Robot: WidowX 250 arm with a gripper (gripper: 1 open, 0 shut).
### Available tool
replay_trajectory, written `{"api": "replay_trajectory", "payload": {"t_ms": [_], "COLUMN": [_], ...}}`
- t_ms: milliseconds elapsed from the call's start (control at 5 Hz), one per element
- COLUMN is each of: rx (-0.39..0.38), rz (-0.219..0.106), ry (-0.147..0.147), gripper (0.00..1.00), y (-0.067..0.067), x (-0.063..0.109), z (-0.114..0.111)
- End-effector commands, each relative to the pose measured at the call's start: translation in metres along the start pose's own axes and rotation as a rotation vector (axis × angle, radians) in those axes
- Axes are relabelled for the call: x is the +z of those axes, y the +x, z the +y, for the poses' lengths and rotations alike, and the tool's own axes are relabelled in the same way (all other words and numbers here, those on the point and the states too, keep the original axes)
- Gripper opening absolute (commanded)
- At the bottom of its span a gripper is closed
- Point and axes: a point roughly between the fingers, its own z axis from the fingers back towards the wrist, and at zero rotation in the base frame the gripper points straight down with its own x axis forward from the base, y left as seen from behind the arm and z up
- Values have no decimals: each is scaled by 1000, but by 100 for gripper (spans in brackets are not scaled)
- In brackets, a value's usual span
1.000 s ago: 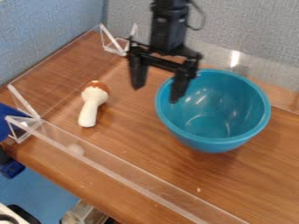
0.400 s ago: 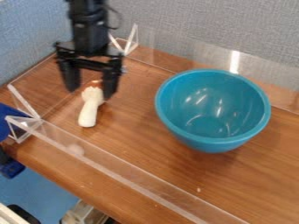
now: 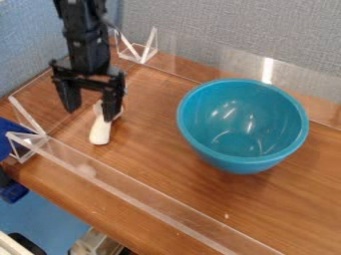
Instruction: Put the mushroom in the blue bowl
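The mushroom (image 3: 100, 129) lies on its side on the wooden table, cream stem toward the front; its orange-brown cap is mostly hidden behind a gripper finger. My black gripper (image 3: 91, 101) hangs open right over the mushroom's cap end, one finger in front of it and the other off to its left, nothing held. The blue bowl (image 3: 244, 125), large, teal and empty, stands upright to the right, well apart from the gripper.
Clear acrylic walls fence the table: a long one along the front (image 3: 127, 189), a short one at the left (image 3: 27, 134), and panels at the back (image 3: 147, 45). Bare wood (image 3: 147, 149) lies between mushroom and bowl.
The gripper has swung left from beside the bowl's rim across the table and come down over the mushroom. It stayed open. Mushroom and bowl have not moved.
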Motion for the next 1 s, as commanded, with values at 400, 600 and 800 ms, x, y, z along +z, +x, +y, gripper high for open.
{"api": "replay_trajectory", "payload": {"t_ms": [400,600,800], "rx": [10,3,4], "rz": [-42,-54,-66], "ry": [-17,-33,-47], "gripper": [100,100,100], "y": [16,19,21], "x": [-8,-6,-3], "z": [3,3,3]}}
